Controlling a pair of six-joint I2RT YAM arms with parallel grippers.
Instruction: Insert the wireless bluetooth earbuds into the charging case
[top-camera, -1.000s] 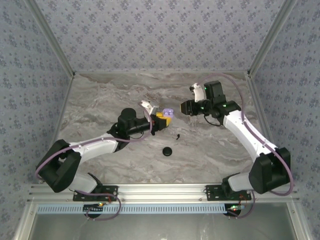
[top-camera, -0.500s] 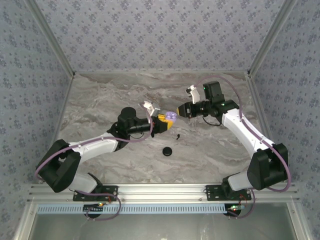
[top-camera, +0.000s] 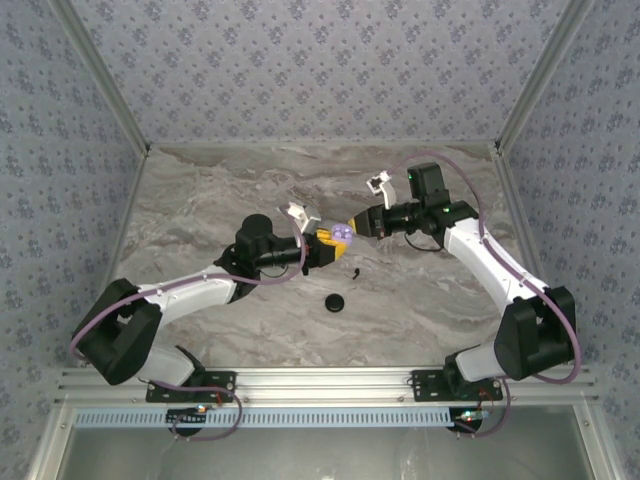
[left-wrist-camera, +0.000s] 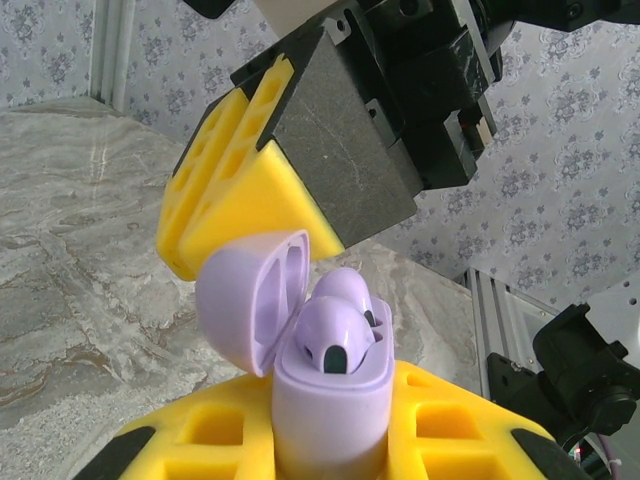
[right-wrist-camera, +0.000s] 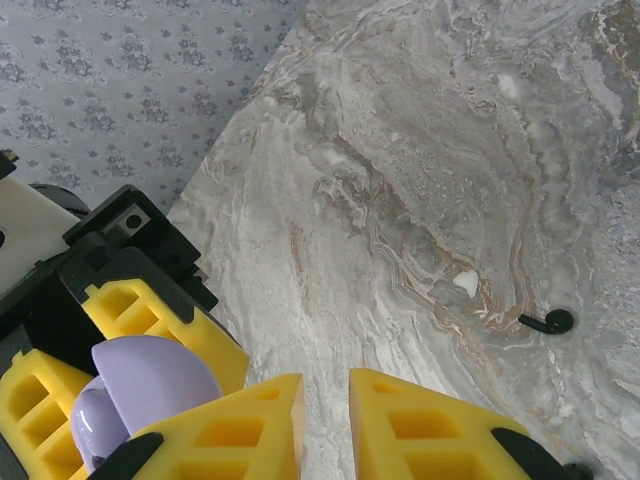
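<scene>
"Earbuds (left-wrist-camera: 330, 335) first: where were they?"

"Two lavender ones sat side by side in the charging case (left-wrist-camera: 335, 405), whose lid (left-wrist-camera: 245, 300) stood swung back. The left gripper (left-wrist-camera: 325, 450) pinched that case from both sides, holding it upright and off the surface. A black earbud (right-wrist-camera: 548, 322) lay loose on the near side of the case. A black round disc (top-camera: 335, 302) lay farther from the case the same way."

"And the right gripper (right-wrist-camera: 325, 388)?"

"Its yellow fingers were almost together, with a thin gap between them and nothing in it. It hung just behind the case's lid. One finger looked to touch the lid's back, though I couldn't be sure."

"What could have gone wrong from there?"

"I'd judge that a hard or off-centre push on the lid could have twisted the case in the pinch or levered it out. If either bud rode high, the lid might have jammed on it or flicked it loose. A finger could also have slid off the lid's rounded back."

"And the surroundings?"

"A grey marbled surface (right-wrist-camera: 420, 150) lay under the case, carrying those two black pieces. Walls (top-camera: 320, 70) papered in a blue-grey floral print stood around it, with metal posts (top-camera: 95, 75) slanting up at the corners beyond the case."
</scene>
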